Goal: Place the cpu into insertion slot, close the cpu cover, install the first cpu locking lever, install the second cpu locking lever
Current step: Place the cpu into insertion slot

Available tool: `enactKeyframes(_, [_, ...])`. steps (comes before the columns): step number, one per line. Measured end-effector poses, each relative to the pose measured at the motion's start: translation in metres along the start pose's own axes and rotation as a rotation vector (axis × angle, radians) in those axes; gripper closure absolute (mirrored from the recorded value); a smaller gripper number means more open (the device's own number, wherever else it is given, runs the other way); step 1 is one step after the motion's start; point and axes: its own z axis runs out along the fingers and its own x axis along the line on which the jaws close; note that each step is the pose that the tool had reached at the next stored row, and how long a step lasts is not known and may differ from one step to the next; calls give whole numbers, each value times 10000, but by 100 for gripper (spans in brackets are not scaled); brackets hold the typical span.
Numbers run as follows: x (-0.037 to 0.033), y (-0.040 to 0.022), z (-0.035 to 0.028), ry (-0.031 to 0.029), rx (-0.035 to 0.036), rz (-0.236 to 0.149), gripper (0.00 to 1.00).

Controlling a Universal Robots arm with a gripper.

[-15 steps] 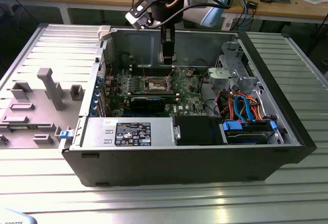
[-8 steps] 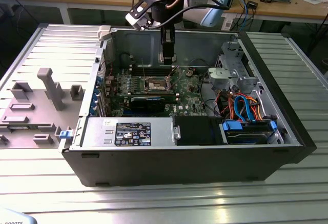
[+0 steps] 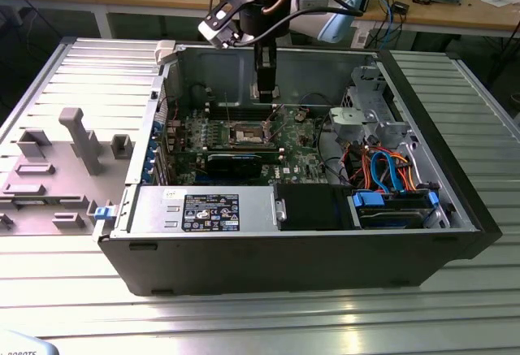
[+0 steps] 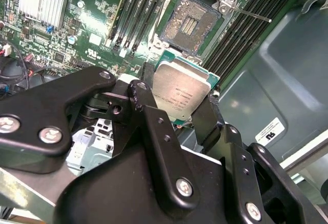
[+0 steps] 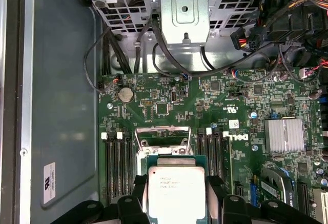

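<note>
Cpu (image 4: 182, 93) (metal top showing) held by fingers (image 4: 206, 117), seemingly over insertion slot (image 4: 188, 23).

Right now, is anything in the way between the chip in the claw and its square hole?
No, nothing visible. The claw holds the cpu in the air, and the insertion slot lies open and bare, its pins showing.

The cpu (image 5: 176, 193) lid carries lines of fine print, too small to make out. Beside the motherboard (image 5: 169, 106), a white sticker (image 5: 49, 183) with dark print sits on the case wall (image 5: 61, 106). A black label (image 3: 211, 212) with white print fronts the power supply (image 3: 150, 209).
</note>
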Motion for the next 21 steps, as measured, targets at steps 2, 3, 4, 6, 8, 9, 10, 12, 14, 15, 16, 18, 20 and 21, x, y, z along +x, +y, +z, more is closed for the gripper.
enactKeyframes(2, [-1, -41, 11, 0, 0, -5, 46])
enactKeyframes(3, [-2, -61, 16, 0, 1, -7, 46])
enactKeyframes(4, [-3, -80, 22, 1, 1, -9, 46])
enactKeyframes(6, [-4, -102, 31, 0, 1, -13, 46])
enactKeyframes(8, [-4, -115, 37, 0, 2, -16, 46])
enactKeyframes(9, [-4, -118, 39, 2, 2, -16, 46])
enactKeyframes(10, [-5, -124, 42, 5, 2, -14, 46])
enactKeyframes(12, [-5, -132, 49, 7, 0, -14, 46])
enactKeyframes(14, [-6, -148, 72, 10, 0, -16, 46])
enactKeyframes(15, [-7, -151, 84, 55, 2, -13, 46])
enactKeyframes(16, [-7, -152, 93, 103, 4, -8, 46])
enactKeyframes(18, [-6, -154, 113, 138, 14, -3, 46])
enactKeyframes(20, [-6, -157, 132, 150, 62, -1, 46])
enactKeyframes(21, [-8, -167, 147, 207, 66, -40, 46])
